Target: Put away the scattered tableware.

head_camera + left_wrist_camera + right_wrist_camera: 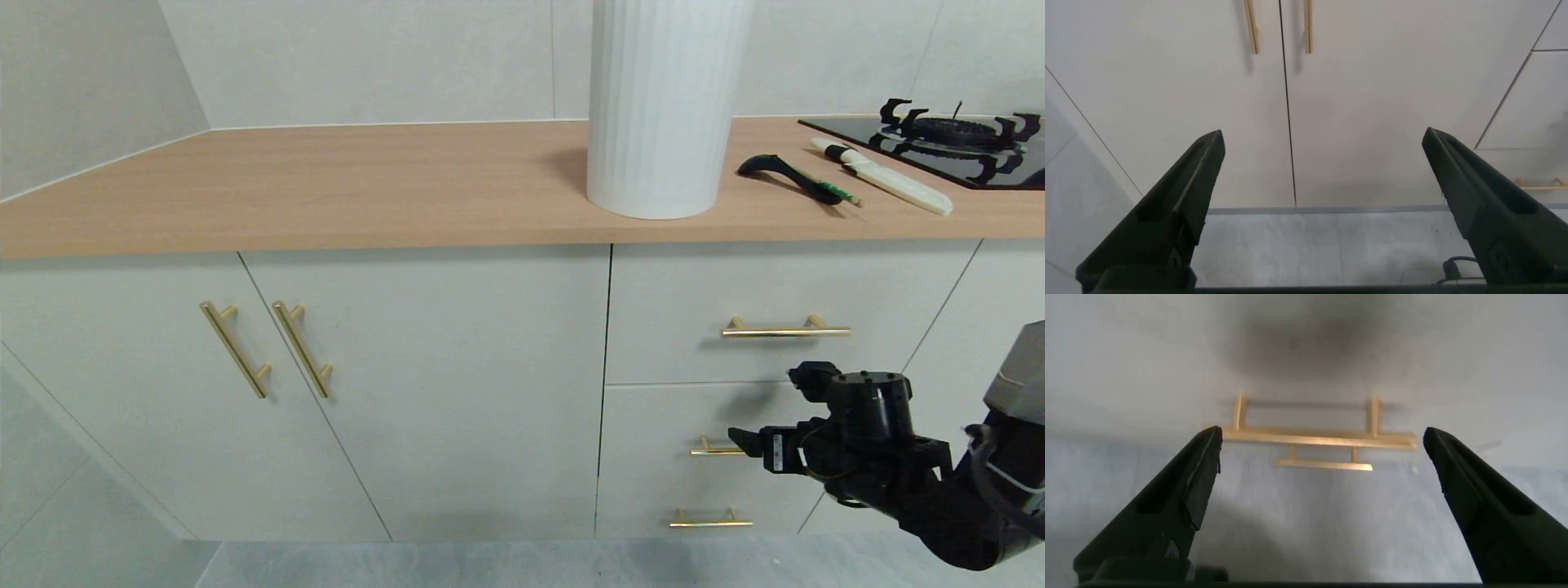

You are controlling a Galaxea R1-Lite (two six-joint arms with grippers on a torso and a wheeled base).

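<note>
On the wooden countertop [367,184], right of a tall white ribbed container [657,106], lie a black spoon with a green handle [788,177] and a white knife [882,177]. My right gripper [775,408] hangs low in front of the drawers, open and holding nothing. It faces the middle drawer's brass handle [1319,439] at a short distance, its fingers [1176,506] spread no wider than the handle. My left gripper [1323,143] is open and holds nothing, low before the two cabinet doors [1372,106], near the floor.
A gas hob [955,135] sits at the counter's far right, close behind the knife. Three drawers stack under the container, with brass handles at top [785,330] and bottom [710,521]. Two cabinet doors with slanted brass handles [235,349] stand to the left. Grey floor below.
</note>
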